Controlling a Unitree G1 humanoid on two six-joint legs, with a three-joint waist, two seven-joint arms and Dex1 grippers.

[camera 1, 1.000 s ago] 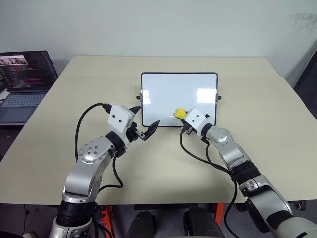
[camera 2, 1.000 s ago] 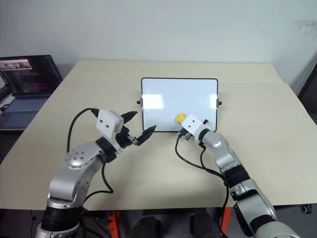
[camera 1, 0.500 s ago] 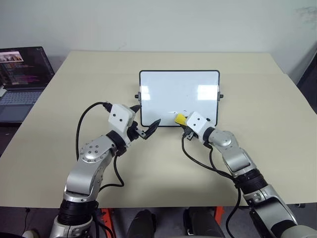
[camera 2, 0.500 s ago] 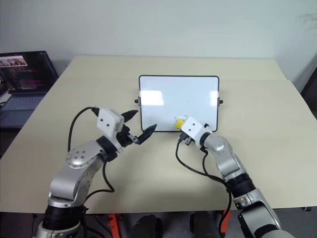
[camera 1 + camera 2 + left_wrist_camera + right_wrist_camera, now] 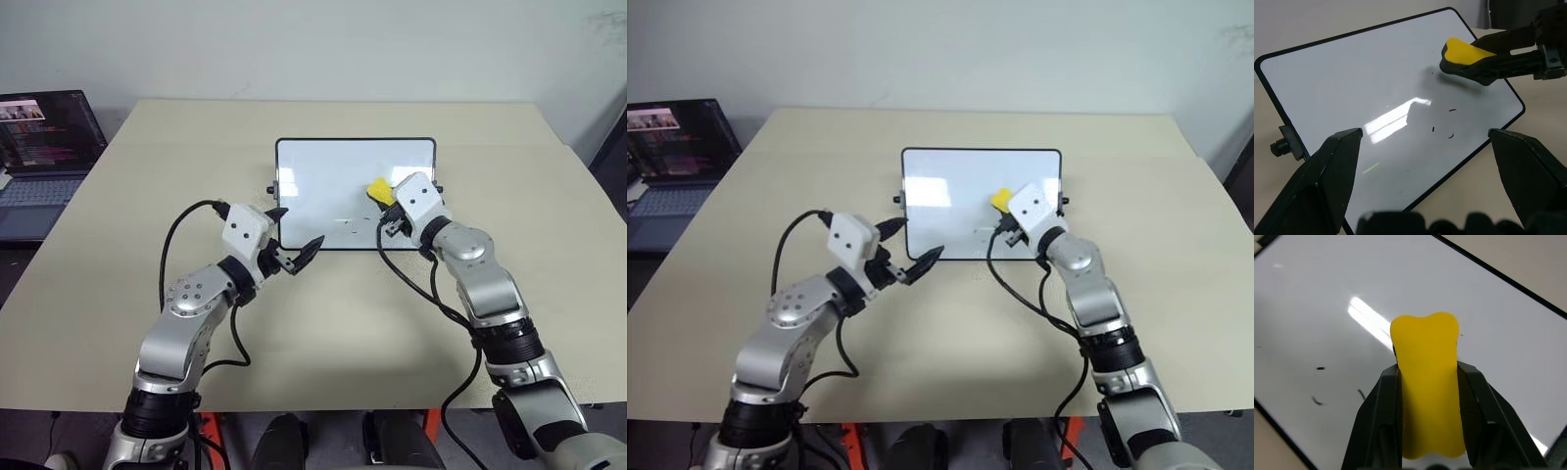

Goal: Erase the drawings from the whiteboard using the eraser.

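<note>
You have two arms built of silver-grey rounded shells with black bands at the joints. Your left arm's (image 5: 186, 313) shoulder-side shell shows a ring of small dark screw holes on its round cap. Each wrist carries a white boxy housing with a few small dark dots on its face. A black cable loops out from each housing and runs back along the forearm. Your left gripper (image 5: 290, 239) has black, pointed, wedge-shaped fingers (image 5: 1327, 181) with matte faces. Your right gripper (image 5: 1427, 396) has the same black fingers (image 5: 1376, 416), ridged along their edges. Your right arm (image 5: 490, 294) has a black ribbed sleeve partway along it.
</note>
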